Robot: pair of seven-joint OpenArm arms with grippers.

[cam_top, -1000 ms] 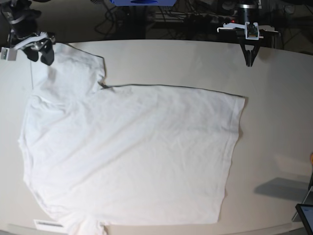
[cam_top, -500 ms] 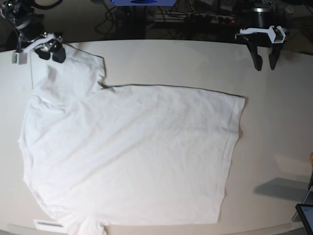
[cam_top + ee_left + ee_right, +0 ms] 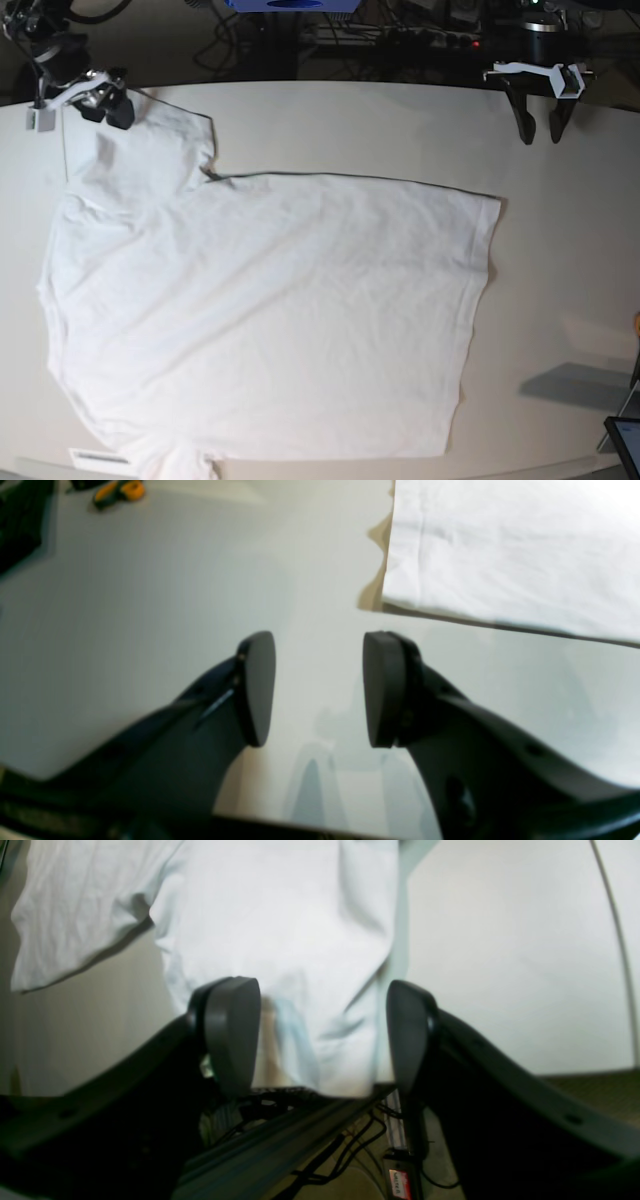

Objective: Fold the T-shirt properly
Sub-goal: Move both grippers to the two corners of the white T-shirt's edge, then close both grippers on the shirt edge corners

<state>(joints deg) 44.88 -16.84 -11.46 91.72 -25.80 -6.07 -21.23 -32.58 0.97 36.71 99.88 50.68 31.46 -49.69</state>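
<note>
Lying spread flat across the worktop (image 3: 560, 250), the T-shirt (image 3: 270, 310) has no fold made yet. Both tools stand spread and empty: the right tool (image 3: 100, 103) hovers at the far sleeve's edge, the left tool (image 3: 540, 120) over bare worktop. Next, I judge, each must descend and pinch an edge.

One T-shirt (image 3: 270, 310) lies spread on one table (image 3: 560, 250). Two grippers show, one at the upper left of the base view (image 3: 104, 106) and one at the upper right (image 3: 540, 128), each with two fingers. One white label (image 3: 100, 459) sits at the lower left edge. One dark screen corner (image 3: 625, 440) shows at the lower right.
</note>
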